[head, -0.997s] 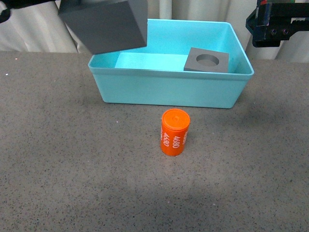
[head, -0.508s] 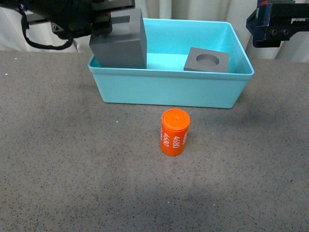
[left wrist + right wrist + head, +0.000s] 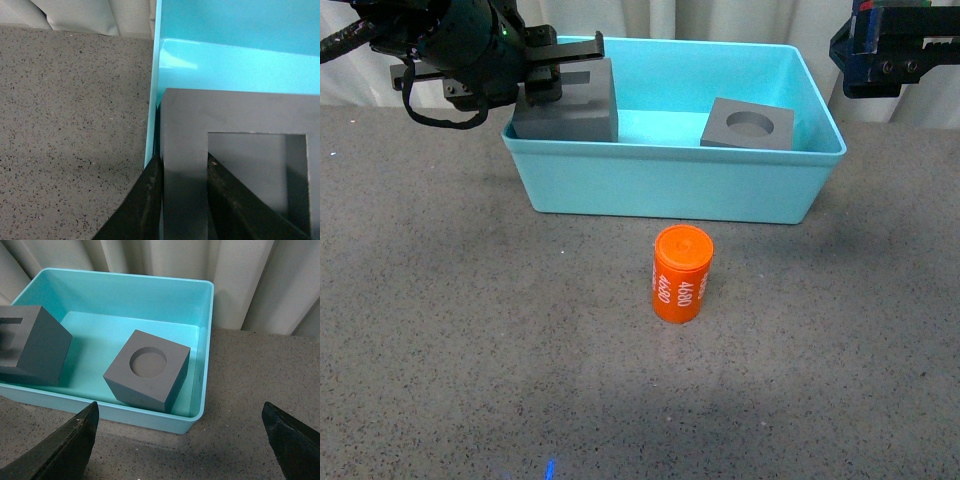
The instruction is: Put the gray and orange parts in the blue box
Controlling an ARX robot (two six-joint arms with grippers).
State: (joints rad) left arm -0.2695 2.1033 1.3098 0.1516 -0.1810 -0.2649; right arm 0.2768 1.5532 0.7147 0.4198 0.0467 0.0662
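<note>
Left hand (image 3: 558,68) clamped on gray cube (image 3: 575,112), recess upward, inside blue box (image 3: 670,185).

bright even light, sharp frames, soft shadow on near table (image 3: 650,430)

Seen from the front, the wall of the box (image 3: 670,190) hides the lower parts of the square-recess cube (image 3: 570,105) at 11 o'clock and the round-recess cube (image 3: 750,125) at 1 o'clock. The right arm (image 3: 900,50) at 2 o'clock runs off the frame. The numerals on the cylinder (image 3: 682,275) wrap out of sight.
</note>
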